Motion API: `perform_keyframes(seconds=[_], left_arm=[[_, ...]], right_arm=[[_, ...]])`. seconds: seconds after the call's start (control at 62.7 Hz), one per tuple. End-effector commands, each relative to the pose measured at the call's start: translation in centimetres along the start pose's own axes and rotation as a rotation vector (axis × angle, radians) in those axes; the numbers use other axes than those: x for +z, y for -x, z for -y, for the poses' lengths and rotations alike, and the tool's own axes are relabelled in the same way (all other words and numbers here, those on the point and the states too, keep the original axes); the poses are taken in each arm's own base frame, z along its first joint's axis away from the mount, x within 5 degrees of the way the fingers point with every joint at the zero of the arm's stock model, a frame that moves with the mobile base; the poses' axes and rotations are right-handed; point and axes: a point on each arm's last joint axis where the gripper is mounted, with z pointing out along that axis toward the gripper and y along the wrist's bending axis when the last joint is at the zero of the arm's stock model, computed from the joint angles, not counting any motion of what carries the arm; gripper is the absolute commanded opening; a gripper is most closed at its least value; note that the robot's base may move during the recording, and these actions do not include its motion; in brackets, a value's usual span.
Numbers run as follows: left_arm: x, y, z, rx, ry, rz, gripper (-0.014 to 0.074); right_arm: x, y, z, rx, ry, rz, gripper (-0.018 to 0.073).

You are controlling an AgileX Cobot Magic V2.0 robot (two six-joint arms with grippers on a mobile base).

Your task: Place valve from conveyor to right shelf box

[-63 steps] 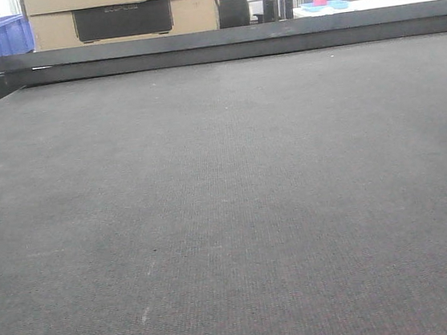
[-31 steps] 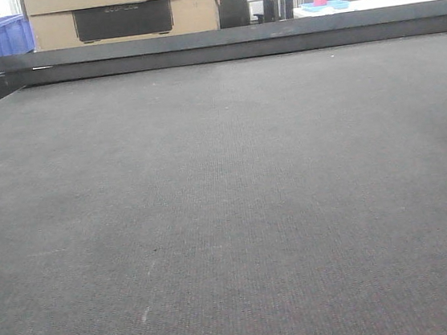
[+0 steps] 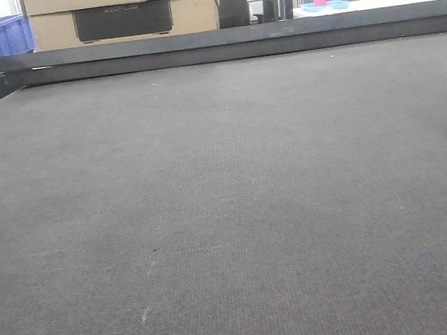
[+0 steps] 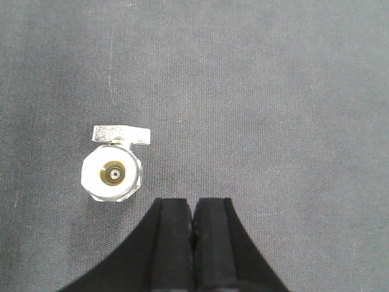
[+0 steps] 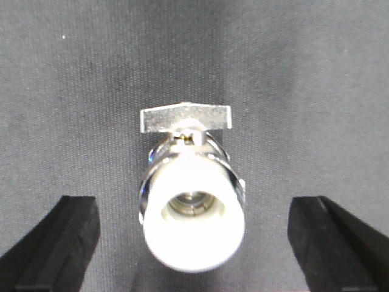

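1. Right wrist-mounted view: the valve (image 5: 191,210) stands on the conveyor (image 5: 316,67). Its white-capped end faces the camera and its flat lever handle (image 5: 186,118) is on the far side. The right gripper (image 5: 193,240) is spread wide, with one black pad left of the valve body and one right of it. Neither pad touches the valve.
2. Left wrist-mounted view: another valve (image 4: 111,173) sits just left of the left gripper (image 4: 192,210). That gripper's pads are pressed together on nothing, and it is apart from the valve.
3. Exterior front-facing view: bare conveyor (image 3: 229,215), the black edge rail (image 3: 226,46) at the far side and workshop items beyond it are recorded. Neither the valve nor an arm appears. The right shelf box is not seen in any view.
4. Assessment: the step in hand is the right arm's grasp. The valve is already centred between the pads, so no sideways correction appears necessary.
5. Recommendation: close on the round metal body beneath the lever, not on the white cap or the lever, which could slip or turn.
6. Reservation: pad height relative to the body cannot be judged from this steep angle, so a further descent may be needed.
7. Risk: uneven pad contact could topple the upright valve. Close squarely.
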Motion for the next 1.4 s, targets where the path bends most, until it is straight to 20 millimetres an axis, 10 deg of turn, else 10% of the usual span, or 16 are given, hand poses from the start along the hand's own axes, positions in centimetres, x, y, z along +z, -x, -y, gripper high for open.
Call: perform_keyframes(seconds=[0.0, 0.83, 0.989, 1.213, 1.388], left_arm=[[-0.2, 0.2, 0.0, -0.014, -0.003, 0.012, -0.0111], [-0.2, 0.2, 0.0, -0.014, -0.003, 0.013, -0.0111], [-0.2, 0.1, 0.0, -0.02, -0.002, 0.0, -0.0111], [-0.2, 0.2, -1.2, -0.157, 0.029, 0.001, -0.0111], [-0.4, -0.1, -2.8, -0.106, 0.065, -0.037, -0.0111]], right_arm=[[0.6, 0.4, 0.2, -0.006, -0.009, -0.009, 0.0507], [4.1, 0.7, 0.2, 0.001, 0.002, -0.049, 0.0494], [4.4, 0.4, 0.2, 0.002, 0.003, -0.068, 0.0318], [4.6, 0.2, 0.2, 0.002, 0.003, -0.08, -0.0166], [4.6, 0.3, 0.2, 0.002, 0.002, -0.066, -0.0162]])
